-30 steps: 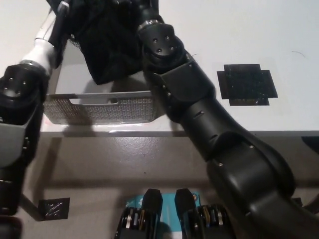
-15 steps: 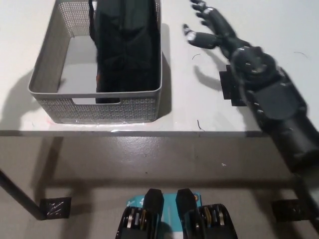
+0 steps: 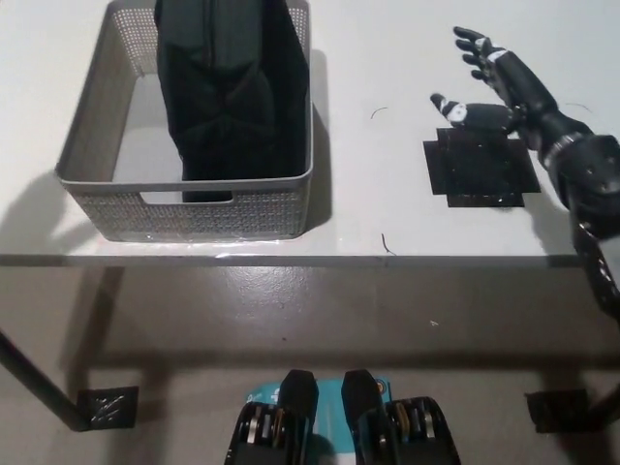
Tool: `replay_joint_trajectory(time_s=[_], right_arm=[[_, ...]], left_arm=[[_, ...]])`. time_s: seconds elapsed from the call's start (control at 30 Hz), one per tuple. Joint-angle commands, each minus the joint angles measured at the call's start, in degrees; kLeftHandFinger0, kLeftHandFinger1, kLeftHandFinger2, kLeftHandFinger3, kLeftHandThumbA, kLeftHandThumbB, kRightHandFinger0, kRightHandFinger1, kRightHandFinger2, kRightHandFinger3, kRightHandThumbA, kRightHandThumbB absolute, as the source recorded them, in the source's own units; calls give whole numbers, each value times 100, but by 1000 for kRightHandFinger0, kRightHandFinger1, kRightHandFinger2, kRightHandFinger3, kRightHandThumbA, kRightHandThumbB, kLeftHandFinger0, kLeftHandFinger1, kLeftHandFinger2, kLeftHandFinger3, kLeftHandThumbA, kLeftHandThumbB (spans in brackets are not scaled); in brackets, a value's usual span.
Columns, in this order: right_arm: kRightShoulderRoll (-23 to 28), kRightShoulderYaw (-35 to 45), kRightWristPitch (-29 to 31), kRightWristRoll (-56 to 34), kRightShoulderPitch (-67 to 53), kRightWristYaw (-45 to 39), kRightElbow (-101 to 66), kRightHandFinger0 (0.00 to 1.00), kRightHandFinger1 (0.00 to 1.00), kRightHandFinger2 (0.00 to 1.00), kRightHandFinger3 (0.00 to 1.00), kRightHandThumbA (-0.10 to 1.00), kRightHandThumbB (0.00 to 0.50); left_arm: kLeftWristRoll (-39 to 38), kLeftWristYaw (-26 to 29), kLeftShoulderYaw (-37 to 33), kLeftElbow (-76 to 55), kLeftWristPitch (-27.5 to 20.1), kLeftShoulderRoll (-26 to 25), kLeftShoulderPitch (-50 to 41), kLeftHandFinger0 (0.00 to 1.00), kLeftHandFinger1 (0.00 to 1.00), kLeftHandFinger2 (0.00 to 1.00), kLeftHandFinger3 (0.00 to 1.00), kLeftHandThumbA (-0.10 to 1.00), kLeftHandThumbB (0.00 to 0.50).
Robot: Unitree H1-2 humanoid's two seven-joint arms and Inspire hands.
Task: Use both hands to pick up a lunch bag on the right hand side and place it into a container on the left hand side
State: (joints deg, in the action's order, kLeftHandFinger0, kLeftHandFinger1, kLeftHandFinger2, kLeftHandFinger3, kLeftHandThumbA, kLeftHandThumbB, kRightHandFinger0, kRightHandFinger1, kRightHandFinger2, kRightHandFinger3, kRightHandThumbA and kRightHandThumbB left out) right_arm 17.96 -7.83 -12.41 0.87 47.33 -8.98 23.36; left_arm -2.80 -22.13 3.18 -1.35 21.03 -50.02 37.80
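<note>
The black lunch bag (image 3: 232, 92) stands upright inside the grey perforated container (image 3: 107, 184) on the left of the white table, filling its right half. My black right hand (image 3: 499, 82) hovers open over the table's right side, above the black square patch (image 3: 480, 167), well apart from the container. My white left hand is out of the picture.
The table's front edge (image 3: 310, 258) runs across the middle of the picture, with grey floor below it. A small black floor marker (image 3: 105, 405) lies at the lower left. A table leg (image 3: 34, 378) slants at the bottom left.
My right hand has drawn back to the right, from near the container to above the black patch. The lunch bag stays in the container.
</note>
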Motion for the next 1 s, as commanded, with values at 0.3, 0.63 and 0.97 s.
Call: replay_joint_trajectory(time_s=[0.3, 0.63, 0.97], right_arm=[[-402, 1259, 306, -1565, -1992, 109, -4758, 1000, 1000, 1000, 1000, 1000, 200], [-476, 1454, 903, -1964, -3620, -13, -5891, 1000, 1000, 1000, 1000, 1000, 206], [-972, 1228, 1757, -1930, -4883, -307, -5016, 1000, 1000, 1000, 1000, 1000, 268]], left_arm=[[-971, 616, 833, -2751, -319, 1768, -1293, 1000, 1000, 1000, 1000, 1000, 263], [-1034, 496, 811, -3592, -583, 2645, -2126, 1000, 1000, 1000, 1000, 1000, 384], [-1037, 110, 539, -3429, -1478, 3251, -3398, 1000, 1000, 1000, 1000, 1000, 316]])
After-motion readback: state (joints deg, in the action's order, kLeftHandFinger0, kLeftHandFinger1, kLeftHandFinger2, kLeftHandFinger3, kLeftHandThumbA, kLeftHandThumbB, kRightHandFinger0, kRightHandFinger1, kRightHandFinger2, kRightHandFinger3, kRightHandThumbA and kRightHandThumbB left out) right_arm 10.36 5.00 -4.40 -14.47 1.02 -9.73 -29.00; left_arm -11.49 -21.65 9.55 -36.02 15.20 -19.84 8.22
